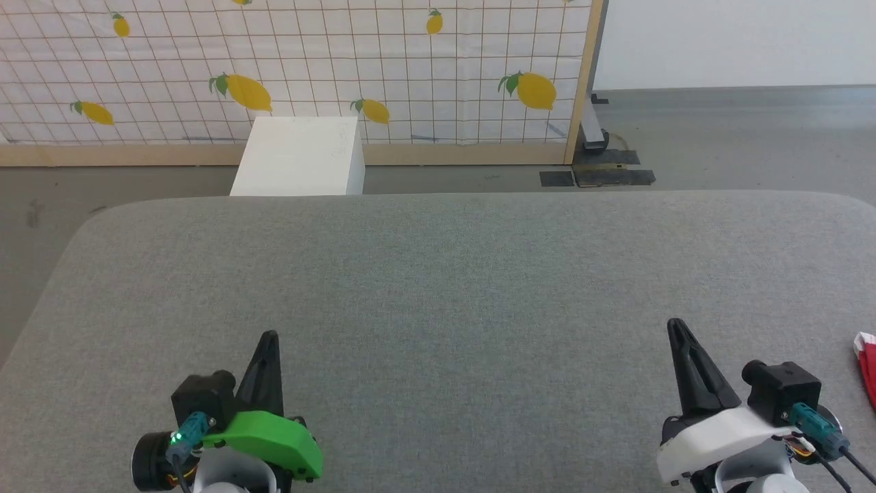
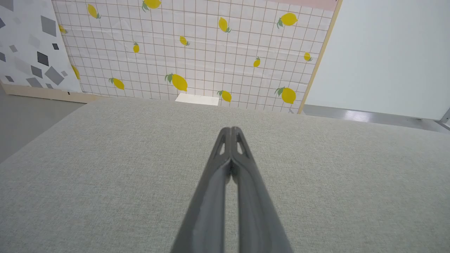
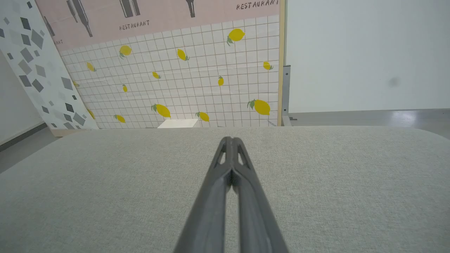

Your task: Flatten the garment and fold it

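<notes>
Both grippers closed and empty over the grey table [image 1: 438, 274], the garment [image 1: 867, 363] at its right edge.

The left gripper [image 1: 270, 337], at 7 o'clock in the head view, has its two dark fingers pressed tip to tip with nothing between them. The right gripper [image 1: 676, 323], at 5 o'clock, is closed the same way and also empty. Both point toward 12 o'clock. The garment, a sliver of red with a white trim band, lies on the table at 4 o'clock, cut by the picture's edge, near the right gripper but apart from it. Past the table's far edge, toward 11 o'clock, a white box [image 1: 301, 157] stands before a lemon-patterned panel [image 1: 410, 61].
</notes>
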{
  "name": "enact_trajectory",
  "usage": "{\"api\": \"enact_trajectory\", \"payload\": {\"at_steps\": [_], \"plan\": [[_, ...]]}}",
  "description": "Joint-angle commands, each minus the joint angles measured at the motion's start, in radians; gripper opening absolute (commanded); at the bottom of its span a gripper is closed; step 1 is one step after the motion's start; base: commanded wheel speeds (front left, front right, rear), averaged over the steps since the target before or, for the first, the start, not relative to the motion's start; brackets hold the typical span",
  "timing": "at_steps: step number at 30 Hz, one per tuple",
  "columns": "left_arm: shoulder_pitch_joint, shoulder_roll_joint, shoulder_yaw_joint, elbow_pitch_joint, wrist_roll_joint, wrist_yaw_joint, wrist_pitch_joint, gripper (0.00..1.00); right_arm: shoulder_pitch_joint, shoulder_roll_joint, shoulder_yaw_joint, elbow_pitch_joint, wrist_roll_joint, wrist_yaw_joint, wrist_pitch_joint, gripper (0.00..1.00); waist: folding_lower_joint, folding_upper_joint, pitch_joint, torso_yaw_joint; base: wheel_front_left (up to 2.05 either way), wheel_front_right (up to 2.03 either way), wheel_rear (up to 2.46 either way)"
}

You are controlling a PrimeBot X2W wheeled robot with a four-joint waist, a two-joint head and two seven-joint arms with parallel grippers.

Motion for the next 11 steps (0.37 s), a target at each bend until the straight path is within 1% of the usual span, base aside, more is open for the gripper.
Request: {"api": "enact_trajectory", "payload": {"at_steps": [1,11], "plan": [[0.008,-0.006,0.008,-0.008,0.014,-0.005,0.005,0.00,-0.001,0.000,0.000,-0.011,-0.014,-0.001,0.008,0.00,0.0000,-0.0001,0.001,0.000,0.00,0.00,0.00],[0.010,-0.014,0.023,-0.026,0.046,-0.012,0.024,0.00,-0.001,0.000,-0.001,-0.028,-0.032,-0.001,0.026,0.00,0.0000,-0.0001,0.007,-0.003,0.00,0.00,0.00]]}}
